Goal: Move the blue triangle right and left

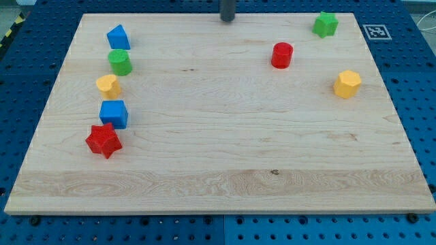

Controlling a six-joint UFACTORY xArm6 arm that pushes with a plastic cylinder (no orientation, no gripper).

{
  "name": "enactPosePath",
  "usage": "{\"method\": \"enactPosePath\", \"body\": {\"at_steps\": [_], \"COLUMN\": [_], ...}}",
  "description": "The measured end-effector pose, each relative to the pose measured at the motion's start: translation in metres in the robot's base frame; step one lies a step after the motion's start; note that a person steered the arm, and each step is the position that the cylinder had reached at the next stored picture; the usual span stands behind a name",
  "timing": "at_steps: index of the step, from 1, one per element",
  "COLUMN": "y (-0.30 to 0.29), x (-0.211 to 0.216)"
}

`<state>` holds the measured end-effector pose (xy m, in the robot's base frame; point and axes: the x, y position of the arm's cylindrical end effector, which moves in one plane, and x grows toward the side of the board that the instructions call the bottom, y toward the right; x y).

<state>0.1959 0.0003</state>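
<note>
The blue triangle [118,37] lies near the wooden board's [218,170] top left corner. My tip [227,20] stands at the board's top edge near the middle, well to the right of the blue triangle and apart from every block. Below the blue triangle, down the left side, lie a green cylinder [120,62], a yellow block [108,86], a blue cube [114,113] and a red star [103,140].
A red cylinder [282,55] lies right of centre near the top. A green star [325,24] sits at the top right. A yellow hexagon [347,84] lies at the right. A black-and-white marker [376,31] sits off the board's top right corner.
</note>
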Motion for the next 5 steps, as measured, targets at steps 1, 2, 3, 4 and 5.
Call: {"method": "enactPosePath", "body": {"at_steps": [1, 2, 3, 4, 5], "y": [-0.036, -0.077, -0.126, -0.172, -0.207], "x": [-0.003, 0.006, 0.017, 0.022, 0.03]}}
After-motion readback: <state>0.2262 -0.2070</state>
